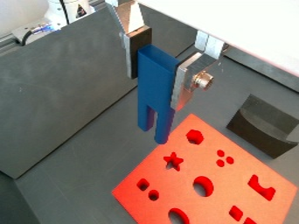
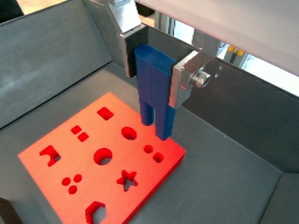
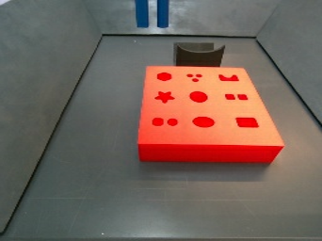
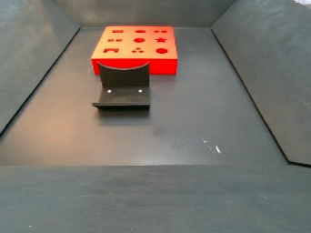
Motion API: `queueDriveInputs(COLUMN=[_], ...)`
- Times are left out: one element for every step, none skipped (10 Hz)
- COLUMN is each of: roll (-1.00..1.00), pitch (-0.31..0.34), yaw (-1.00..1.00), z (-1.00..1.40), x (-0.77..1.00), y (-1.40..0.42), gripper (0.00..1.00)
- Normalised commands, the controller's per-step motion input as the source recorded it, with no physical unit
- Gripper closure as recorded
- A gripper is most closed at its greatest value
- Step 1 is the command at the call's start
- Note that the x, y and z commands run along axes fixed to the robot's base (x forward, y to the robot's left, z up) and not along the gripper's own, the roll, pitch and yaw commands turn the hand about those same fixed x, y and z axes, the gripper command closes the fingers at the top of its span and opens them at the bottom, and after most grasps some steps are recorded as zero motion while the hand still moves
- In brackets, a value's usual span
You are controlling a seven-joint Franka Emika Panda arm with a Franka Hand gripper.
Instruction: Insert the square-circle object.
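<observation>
Square-circle object (image 1: 156,92) is hanging upright in the gripper (image 1: 162,59), well above the desk (image 3: 75,179) — its two prongs are pointing down over the red block (image 2: 100,157) in both wrist views. The gripper's silver fingers (image 2: 187,77) are pinching the blocky upper body from its two narrow ends, leaving the prongs free. In a side view only the prong tips (image 3: 151,11) are showing at the top edge, above the far edge of the desk, up and left of the dark grey holder (image 3: 195,50).

It is looking like stiff moulded plastic, probably light, so the grip should be carrying it easily. The smooth faces could be slippery, though — a sideways push against a hole's rim might be twisting it between the pads. Holding it high on the solid body seems right; the thin prongs are the part likeliest to flex or jam if they are meeting the block off-centre.
</observation>
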Motion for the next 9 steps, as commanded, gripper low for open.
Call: queueDriveInputs(roll=[0.0, 0.0, 0.42, 0.44, 0.5, 0.5, 0.36, 0.22, 0.12], pitch=[-0.014, -0.1, 0.003, 0.093, 0.09, 0.1, 0.156, 0.047, 0.051], yaw=[0.0, 0.01, 0.1, 0.03, 0.09, 0.11, 0.0, 0.0, 0.0], z=[-0.02, -0.23, -0.39, -0.37, -0.24, -0.23, -0.38, -0.27, -0.32], x=[0.0, -0.05, 0.01, 0.38, 0.39, 0.36, 0.6, 0.76, 1.0], y=[0.0, -0.16, -0.63, -0.56, -0.43, -0.41, -0.2, 0.0, 0.0], gripper=[1.0, 1.0, 1.0, 1.0, 1.0, 1.0, 1.0, 1.0, 1.0])
